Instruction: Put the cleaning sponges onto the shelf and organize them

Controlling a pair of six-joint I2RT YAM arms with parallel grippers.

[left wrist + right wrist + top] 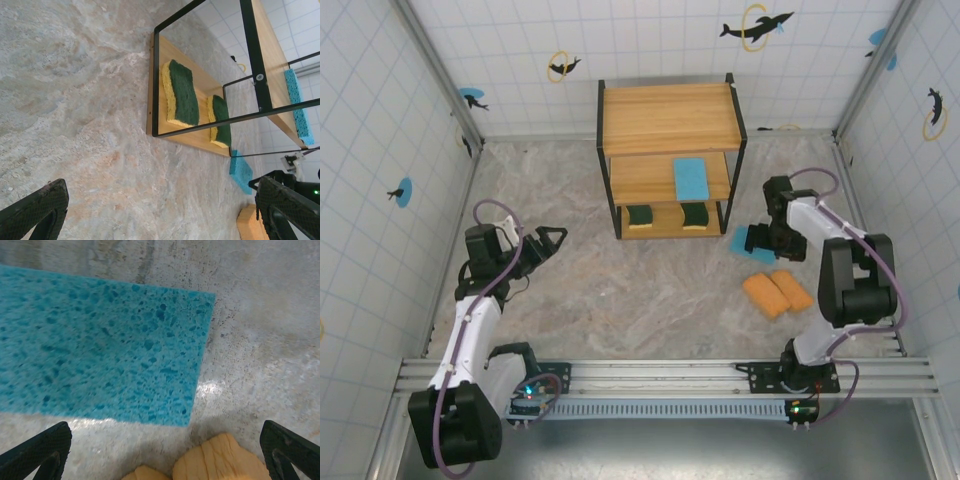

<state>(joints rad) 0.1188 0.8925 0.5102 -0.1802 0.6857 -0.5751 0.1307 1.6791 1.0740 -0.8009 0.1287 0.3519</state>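
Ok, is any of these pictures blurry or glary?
Right wrist view: the light blue sponge sits very close and looks slightly soft, with a glare patch on the table by its corner. Left wrist view: tilted, shelf sharp, fingertips dark in the bottom corners. Top external view: evenly lit, sharp, faint shadows only.

Clear surface [640,285] in front of shelf [668,118], btwn arms. Top board bare. Mid board: left half free, blue sponge [691,178] on rt. Bottom board: green sponges [640,215], low clearance overhead. Rt of shelf: orange sponges [777,292] crowd surface.
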